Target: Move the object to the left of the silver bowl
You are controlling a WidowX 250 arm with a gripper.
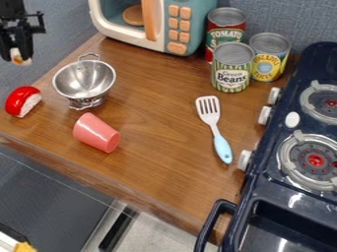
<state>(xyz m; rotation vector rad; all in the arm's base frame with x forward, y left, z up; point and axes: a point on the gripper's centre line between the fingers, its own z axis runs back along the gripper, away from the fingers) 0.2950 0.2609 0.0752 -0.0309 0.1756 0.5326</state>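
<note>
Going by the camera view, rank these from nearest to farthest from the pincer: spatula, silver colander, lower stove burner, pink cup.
From the pincer, as the camera view shows it:
1. Silver colander, upper left on the counter.
2. Pink cup, on its side below the colander.
3. Spatula, right of the cup.
4. Lower burner, far right on the stove.

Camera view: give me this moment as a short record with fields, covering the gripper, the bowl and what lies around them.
Gripper: upper left of the view, shut on a small pale-and-orange thing
Silver bowl: upright on the wooden counter
Left of bowl, in view: red-and-white toy, apart from it
Nearest the bowl, front side: pink cup, on its side
Right of cup: spatula, blue handle towards the front
Behind spatula: three cans, upright
</note>
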